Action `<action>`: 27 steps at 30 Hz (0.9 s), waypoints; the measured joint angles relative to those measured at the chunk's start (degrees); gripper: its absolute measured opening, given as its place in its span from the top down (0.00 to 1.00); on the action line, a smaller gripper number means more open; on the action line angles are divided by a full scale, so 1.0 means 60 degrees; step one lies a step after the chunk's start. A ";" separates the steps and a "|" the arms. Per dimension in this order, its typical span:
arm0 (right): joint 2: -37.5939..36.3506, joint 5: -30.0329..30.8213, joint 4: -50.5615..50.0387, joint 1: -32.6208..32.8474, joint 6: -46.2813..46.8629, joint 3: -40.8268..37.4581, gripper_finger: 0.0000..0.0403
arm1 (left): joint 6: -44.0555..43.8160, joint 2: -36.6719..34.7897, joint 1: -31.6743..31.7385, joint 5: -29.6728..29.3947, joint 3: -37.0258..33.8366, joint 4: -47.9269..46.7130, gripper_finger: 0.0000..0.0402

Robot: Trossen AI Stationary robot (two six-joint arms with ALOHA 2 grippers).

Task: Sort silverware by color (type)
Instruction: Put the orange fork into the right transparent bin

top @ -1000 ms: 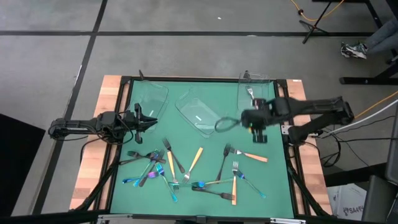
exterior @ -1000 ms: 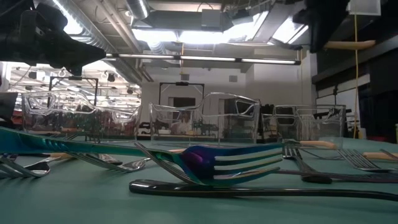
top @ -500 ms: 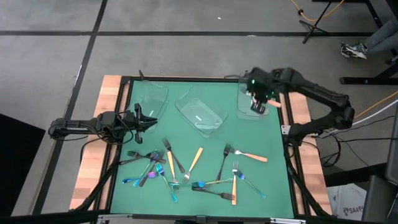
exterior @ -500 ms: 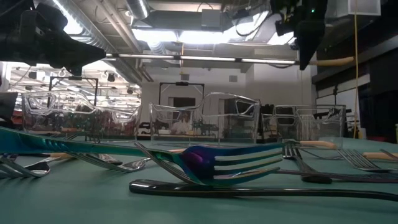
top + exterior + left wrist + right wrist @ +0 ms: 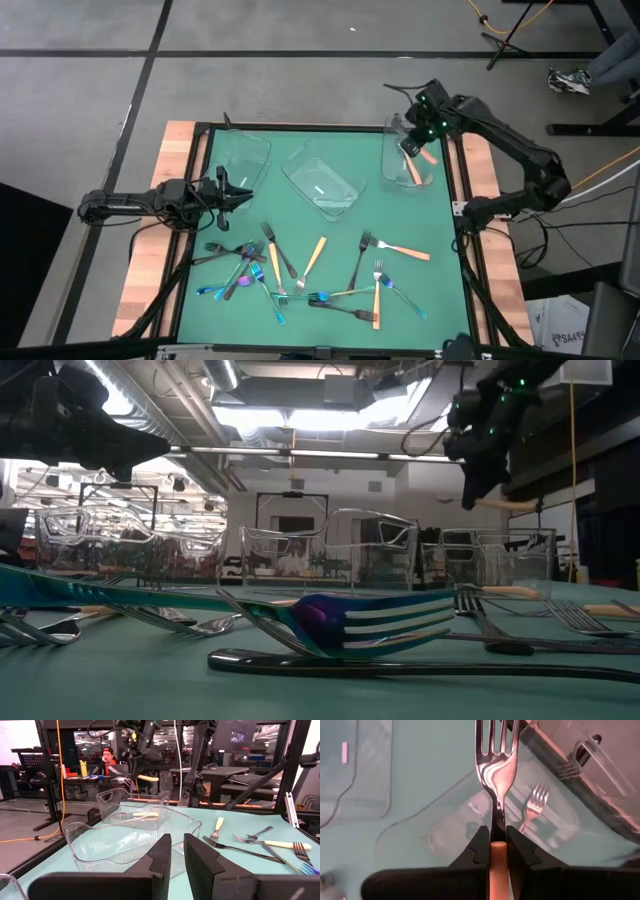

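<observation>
Loose silverware [image 5: 300, 275] lies scattered on the near half of the green counter [image 5: 340, 235]. Left claw [image 5: 232, 193], fingers nearly pressed together, waits at the left edge. Far right, the right claw [image 5: 414, 146] pinches an orange-handled fork [image 5: 496, 755] above the right clear tray [image 5: 392, 172], which holds a matching fork [image 5: 534, 805]. Recommended: lower centrally before release, handle clear of the tray wall.

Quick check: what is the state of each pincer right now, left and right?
Left pincer: slightly open, holding nothing, waiting at the table's left edge.
Right pincer: shut on an orange-handled fork, above the right clear tray.
</observation>
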 joint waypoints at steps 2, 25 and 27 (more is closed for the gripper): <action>0.0000 -0.0188 0.0445 -0.0115 0.0200 -0.0415 0.95 | 0.0000 0.0002 0.0001 0.0000 0.0000 0.0000 0.89; 0.0004 -0.0200 0.4470 -0.0129 0.1503 -0.3944 0.95 | 0.0000 0.0003 -0.0002 0.0000 0.0000 0.0000 0.89; 0.0004 -0.0074 0.4485 -0.0129 0.1679 -0.3944 0.95 | 0.0000 0.0003 0.0001 -0.0004 0.0000 0.0000 0.89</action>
